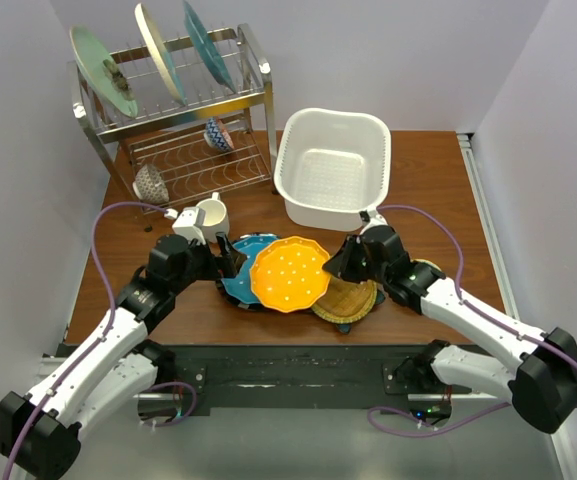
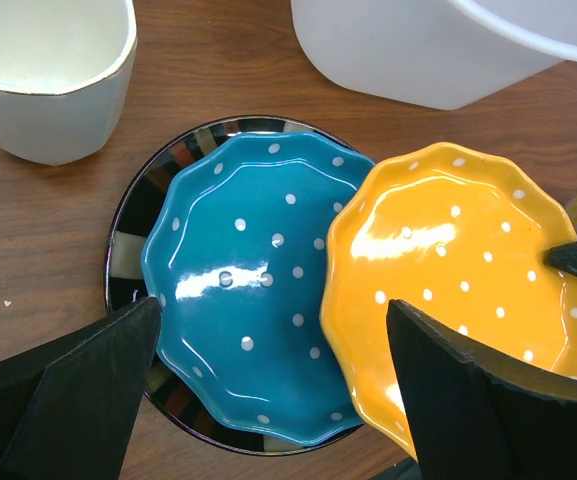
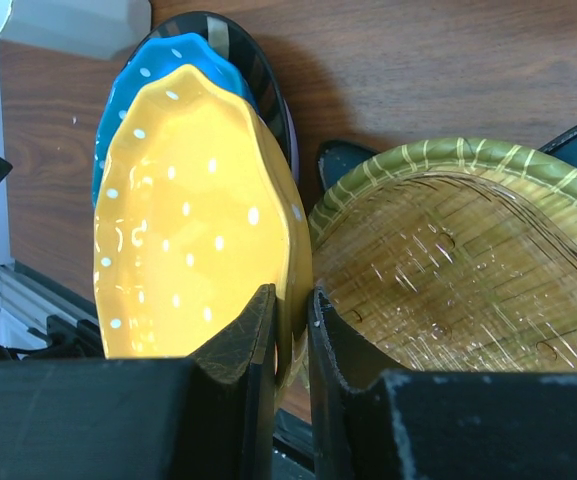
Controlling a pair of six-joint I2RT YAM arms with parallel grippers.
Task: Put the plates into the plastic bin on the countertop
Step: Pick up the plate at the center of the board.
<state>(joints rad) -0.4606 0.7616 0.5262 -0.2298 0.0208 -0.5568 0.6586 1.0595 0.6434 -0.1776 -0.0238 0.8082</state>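
While in right tool (image 3: 290, 302), plate (image 3: 183, 215) (orange)

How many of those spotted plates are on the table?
2. The blue plate sits on a black-rimmed plate near the mug; the orange plate overlaps its right side, pinched by the right gripper. Others may hide beneath.

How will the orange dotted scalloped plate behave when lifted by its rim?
Probably stiff: the orange dotted scalloped plate looks glazed ceramic. Its glossy highlights suggest it may slip from the right end effector pinching its rim. Likely chips if dropped.
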